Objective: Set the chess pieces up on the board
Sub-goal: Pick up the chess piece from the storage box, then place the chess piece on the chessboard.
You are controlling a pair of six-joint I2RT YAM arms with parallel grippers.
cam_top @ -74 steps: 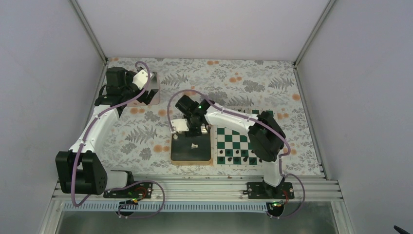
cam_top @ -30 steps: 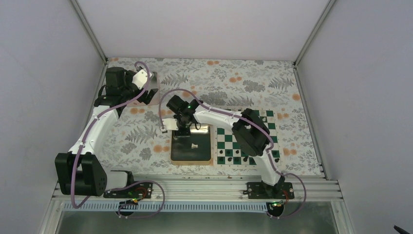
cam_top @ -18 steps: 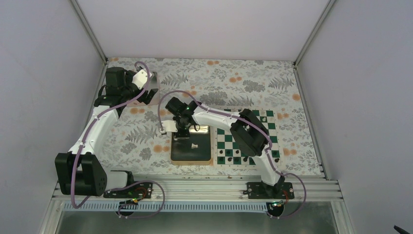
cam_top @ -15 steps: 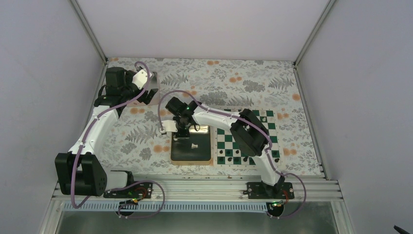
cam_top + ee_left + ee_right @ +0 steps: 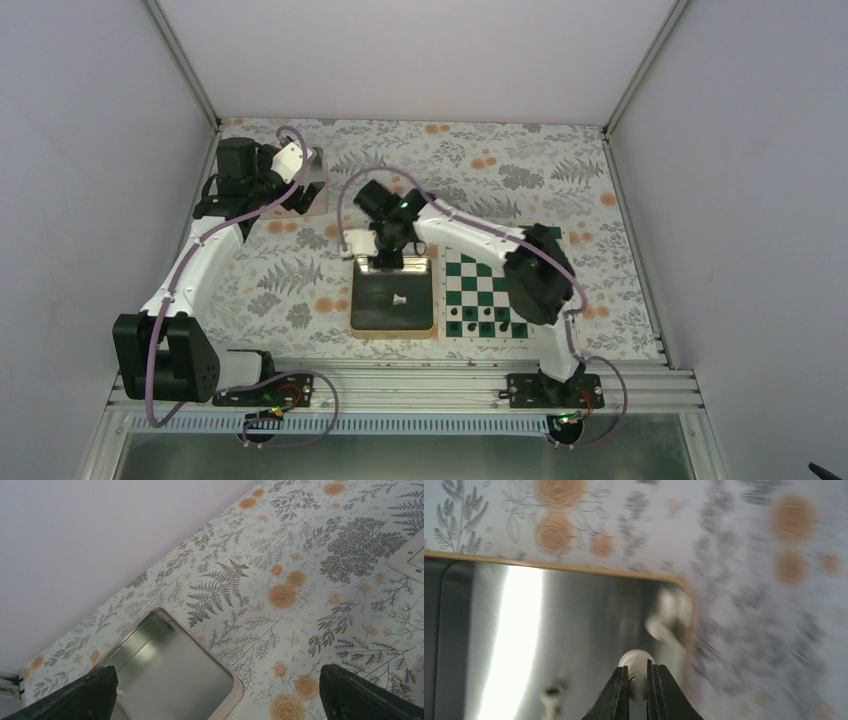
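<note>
Floral tablecloth (image 5: 300,555) covered the table. Right gripper (image 5: 638,672) was clamped on a white chess piece (image 5: 636,659), whose base protruded past the fingertips, over a corner of the gold-rimmed tray (image 5: 574,571). A second white piece (image 5: 551,696) lay left of the fingers. The board (image 5: 480,285) lay beside the tray.

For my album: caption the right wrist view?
Right gripper, jaws shut on a tiny white chess piece, over the gold-rimmed tray.
</note>
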